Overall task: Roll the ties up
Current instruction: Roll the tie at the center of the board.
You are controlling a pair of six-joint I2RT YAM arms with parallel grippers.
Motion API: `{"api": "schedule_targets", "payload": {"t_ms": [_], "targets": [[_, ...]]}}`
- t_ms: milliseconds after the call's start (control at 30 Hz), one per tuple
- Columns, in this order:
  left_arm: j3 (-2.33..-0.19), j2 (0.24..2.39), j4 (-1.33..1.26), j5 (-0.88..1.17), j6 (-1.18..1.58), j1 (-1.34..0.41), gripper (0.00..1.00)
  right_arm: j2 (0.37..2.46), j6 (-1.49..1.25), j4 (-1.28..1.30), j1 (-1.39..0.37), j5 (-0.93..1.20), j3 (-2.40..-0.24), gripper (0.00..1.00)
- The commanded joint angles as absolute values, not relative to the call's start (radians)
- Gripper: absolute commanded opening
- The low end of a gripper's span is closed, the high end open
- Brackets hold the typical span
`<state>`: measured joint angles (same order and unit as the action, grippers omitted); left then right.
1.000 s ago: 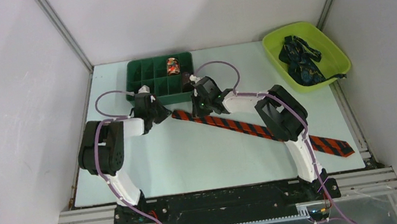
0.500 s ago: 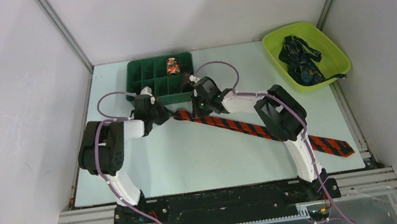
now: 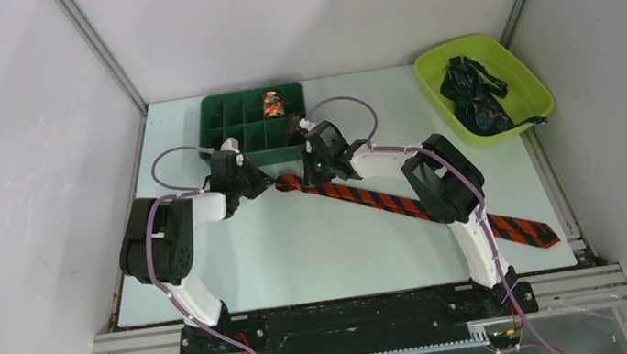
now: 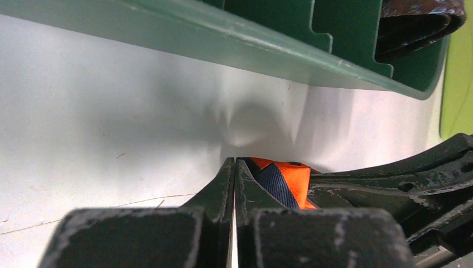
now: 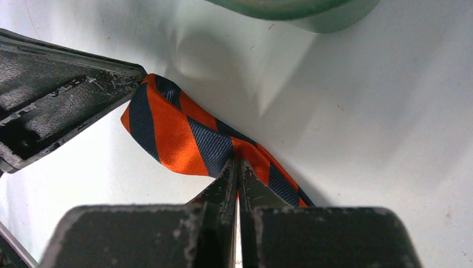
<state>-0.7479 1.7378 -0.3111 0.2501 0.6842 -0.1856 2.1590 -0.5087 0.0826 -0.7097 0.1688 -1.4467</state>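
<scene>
Vs a sec ago: L gripper (image 3: 266, 184) has slid toward R gripper (image 3: 314, 175), and the narrow end of the red-orange necktie w/ dark diagonal stripes (image 3: 387, 202), flat before, is now bunched into a small fold between the two. L elbow sits a bit further out from the dark green plastic compartment tray (image 3: 228, 119). Rest of the tie hasn't shifted.

Containers: green tray holds two small rolled ties, one orange-patterned (image 3: 273, 104), in a back-row cell, and one dark brown. Well to the right of the tray, the lime-green plastic bin (image 3: 525, 71) holds a loose heap of dark navy patterned ties (image 3: 475, 99).

Arms: both reach fwd, wrists angled down, tips meeting just in front of the tray's near wall. L fingers (image 4: 223, 184) are pressed together, tips holding the folded tie end (image 4: 284, 181). R fingers (image 5: 250, 187) are also fully closed, tips down on the tie (image 5: 173, 139) just behind the fold; can't tell if fabric is pinched. From there the tie runs diagonally away from the tray, under the R arm, wide pointed end toward the pale table's (image 3: 302, 253) near-right corner.
</scene>
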Motion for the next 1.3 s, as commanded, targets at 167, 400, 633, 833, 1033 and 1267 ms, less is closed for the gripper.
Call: {"api": "schedule_targets", "payload": {"t_ms": [167, 400, 633, 833, 1033, 1267], "targets": [[-0.761, 1.681, -0.365, 0.325, 0.736, -0.187, 0.0, 2.176, -0.512, 0.095, -0.716, 0.147, -1.48, 0.0], [-0.761, 1.653, -0.375, 0.334, 0.756, -0.188, 0.0, 2.18, -0.514, 0.095, -0.718, 0.15, -1.483, 0.0], [-0.775, 1.634, -0.392, 0.348, 0.782, -0.188, 0.0, 2.182, -0.513, 0.095, -0.718, 0.151, -1.486, 0.0], [-0.773, 1.645, -0.432, 0.374, 0.807, -0.206, 0.0, 2.187, -0.517, 0.095, -0.719, 0.156, -1.49, 0.0], [-0.773, 1.657, -0.466, 0.386, 0.832, -0.235, 0.0, 2.185, -0.517, 0.095, -0.718, 0.159, -1.49, 0.0], [-0.772, 1.655, -0.467, 0.38, 0.829, -0.245, 0.0, 2.124, -0.518, 0.068, -0.715, 0.144, -1.459, 0.0]]}}
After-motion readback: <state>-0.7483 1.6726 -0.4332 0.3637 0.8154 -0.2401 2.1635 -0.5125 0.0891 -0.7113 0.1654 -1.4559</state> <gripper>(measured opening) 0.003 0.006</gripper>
